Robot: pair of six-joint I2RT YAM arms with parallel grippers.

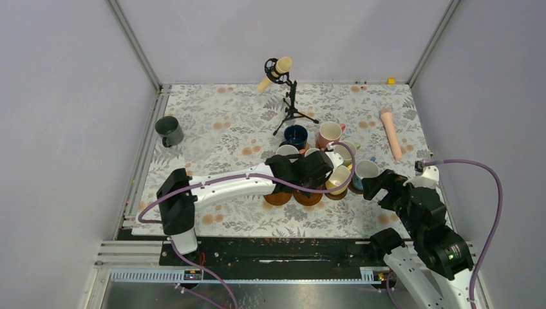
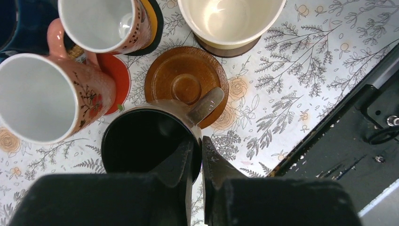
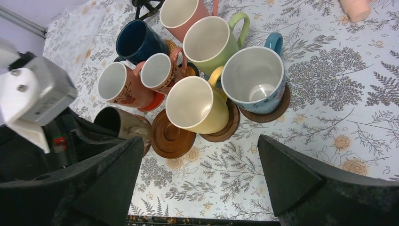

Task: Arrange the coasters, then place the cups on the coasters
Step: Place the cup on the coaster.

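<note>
On a floral-clothed bench (image 1: 212, 122), the left claw (image 2: 197, 155) pinches shut on a black mug (image 2: 136, 141) at its rim, a bare brown coaster (image 2: 186, 82) just beyond it; the right claw (image 3: 200, 141) gapes wide, holding nothing, cups (image 3: 195, 106) clustered ahead.

Beyond your left claw (image 2: 197, 149), on its far side and a little to its left, you have a cream microphone (image 1: 278, 66) tilted on a black tripod stand (image 1: 293, 111). The stand's feet rest on the bench (image 1: 212, 122), which is covered in a pale cloth printed with grey leaves and orange flowers. Out past your right claw (image 3: 200, 141) and slightly to its right, a pink cylindrical handle (image 1: 391, 133) lies flat on that cloth, and well beyond it, in the far right corner, sits a small yellow thing (image 1: 390, 81), too small to tell what it is.
</note>
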